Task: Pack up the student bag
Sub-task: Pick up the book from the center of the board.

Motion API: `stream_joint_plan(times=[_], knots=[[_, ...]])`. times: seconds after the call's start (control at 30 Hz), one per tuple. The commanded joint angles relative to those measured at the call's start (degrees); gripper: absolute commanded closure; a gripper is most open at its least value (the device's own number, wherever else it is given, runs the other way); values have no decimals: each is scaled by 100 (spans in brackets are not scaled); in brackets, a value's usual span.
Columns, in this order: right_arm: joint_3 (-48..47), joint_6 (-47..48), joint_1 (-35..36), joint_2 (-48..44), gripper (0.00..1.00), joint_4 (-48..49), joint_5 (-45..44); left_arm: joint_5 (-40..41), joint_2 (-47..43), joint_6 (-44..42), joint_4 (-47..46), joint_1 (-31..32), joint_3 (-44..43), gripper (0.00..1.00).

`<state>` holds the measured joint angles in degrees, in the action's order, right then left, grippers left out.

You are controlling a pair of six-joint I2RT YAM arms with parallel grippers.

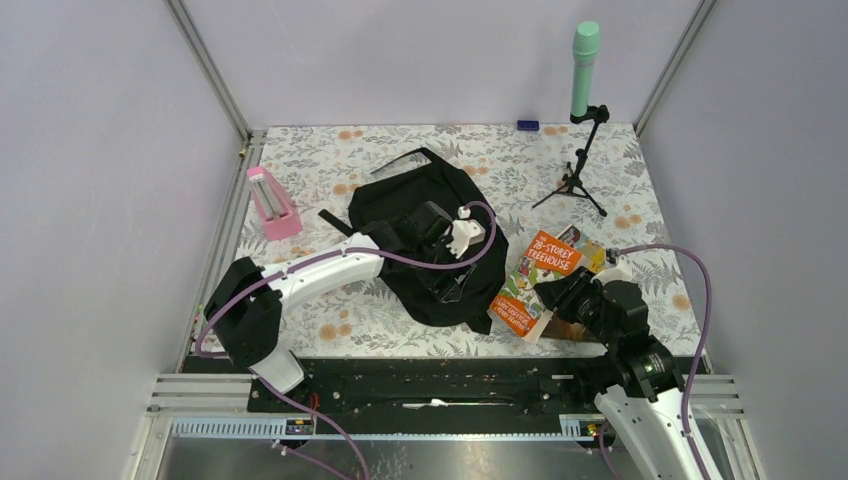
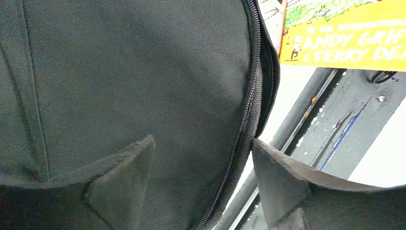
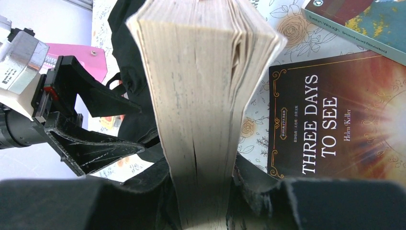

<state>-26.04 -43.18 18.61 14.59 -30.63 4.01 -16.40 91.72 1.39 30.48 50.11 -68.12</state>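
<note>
The student bag, a black backpack, lies flat mid-table. My left gripper reaches over its near right part. In the left wrist view the jaws straddle the bag's zip edge; fabric fills the gap from one fingertip to the other, and the left gripper is still closing on that wide fold. My right gripper is shut on an orange paperback and holds it tilted up just right of the bag. Its page block stands between the right gripper's pads.
A dark book, "Three Days to See", and a teal one lie on the floral cloth under the held paperback. A pink case sits at the left. A tripod with a mint cylinder stands at the back right.
</note>
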Motion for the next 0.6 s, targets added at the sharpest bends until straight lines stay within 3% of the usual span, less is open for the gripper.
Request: stream_joint_plan(times=[0.0,0.17,0.37,0.43,0.57], knots=[[-135,-121,-9,-132,100,447,64,380,-32,-95,-15,66,-50,34],[-175,-95,-7,-112,100,451,77,560,-75,-95,-24,102,-54,49],[-121,-144,-14,-143,100,448,82,741,-76,-246,-9,279,-11,56],[-103,-168,-10,-164,100,447,78,694,-40,-345,52,363,-32,66],[-88,-201,-11,-193,100,447,69,676,86,-380,168,452,-107,67]])
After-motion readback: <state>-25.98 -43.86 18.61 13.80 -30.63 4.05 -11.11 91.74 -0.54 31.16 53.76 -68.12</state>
